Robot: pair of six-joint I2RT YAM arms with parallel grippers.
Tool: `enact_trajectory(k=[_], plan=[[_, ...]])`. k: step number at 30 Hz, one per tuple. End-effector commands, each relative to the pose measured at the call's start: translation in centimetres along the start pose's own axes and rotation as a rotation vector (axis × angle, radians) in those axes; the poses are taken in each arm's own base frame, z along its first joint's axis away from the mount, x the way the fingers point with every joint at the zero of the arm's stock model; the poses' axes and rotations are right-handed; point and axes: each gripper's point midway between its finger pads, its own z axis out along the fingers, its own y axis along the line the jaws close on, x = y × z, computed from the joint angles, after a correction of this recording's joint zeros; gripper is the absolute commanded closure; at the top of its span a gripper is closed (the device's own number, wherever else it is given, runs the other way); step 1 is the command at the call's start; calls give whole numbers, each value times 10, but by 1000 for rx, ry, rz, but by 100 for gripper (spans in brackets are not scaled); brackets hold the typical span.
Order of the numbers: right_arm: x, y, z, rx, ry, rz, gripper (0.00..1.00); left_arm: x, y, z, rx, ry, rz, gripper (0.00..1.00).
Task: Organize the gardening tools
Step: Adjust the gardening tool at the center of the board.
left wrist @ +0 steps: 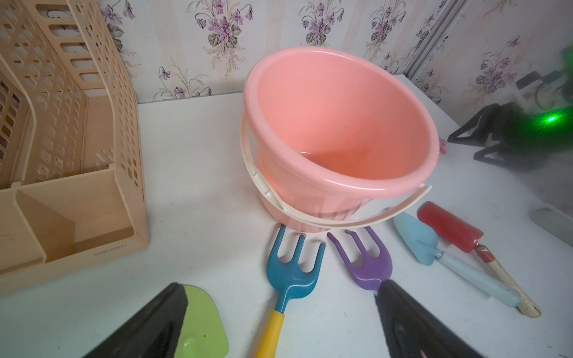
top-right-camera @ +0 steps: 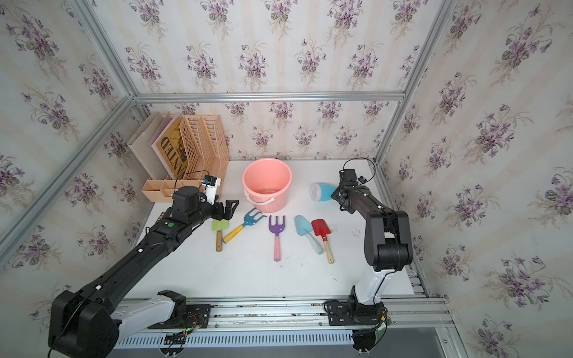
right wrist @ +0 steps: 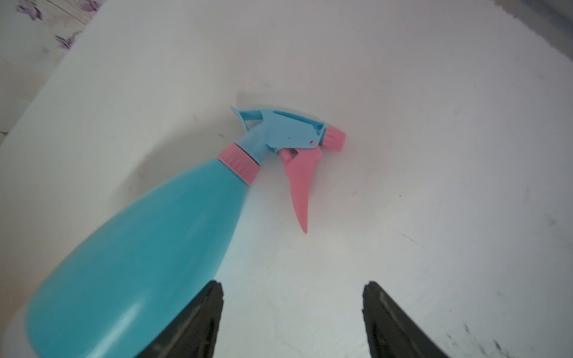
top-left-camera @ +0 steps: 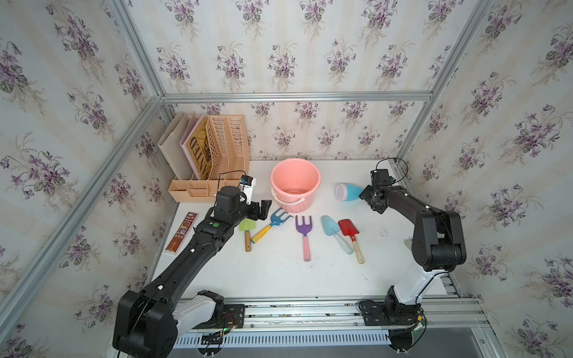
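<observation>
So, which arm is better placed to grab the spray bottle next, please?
Right, probably: the right claw hangs open beside the spray bottle, while the left claw is past the bucket, by the green shovel.

- Left arm: black links, white base segment, green dot near wrist.
- Right arm: black links, white lower segment, black cable loop.
- Fingers: black, tapered.
</observation>
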Motion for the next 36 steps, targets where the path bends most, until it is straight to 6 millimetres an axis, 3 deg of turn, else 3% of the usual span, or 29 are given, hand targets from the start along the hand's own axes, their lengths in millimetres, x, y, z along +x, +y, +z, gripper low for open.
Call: enact_trajectory(k=[1,6,10,13,16,26,36], plan=[[-14,14,-17,-56,-23,14,25,-2,1,-2,-5,-6,9,1],[-31,55,-25,-192,0,37,25,-1,0,-2,-3,-3,7,1],[-49,76,-2,-173,6,-2,26,-2,-2,0,2,-6,6,1],[-36,63,22,-103,102,38,26,-3,-3,-2,-3,-5,11,1],[-20,54,28,-170,140,147,27,-2,-1,-5,-16,-8,19,1],[-37,44,60,-199,209,314,32,3,1,-2,-25,8,30,1],[-29,40,100,-211,323,401,37,4,2,2,-25,12,31,1]])
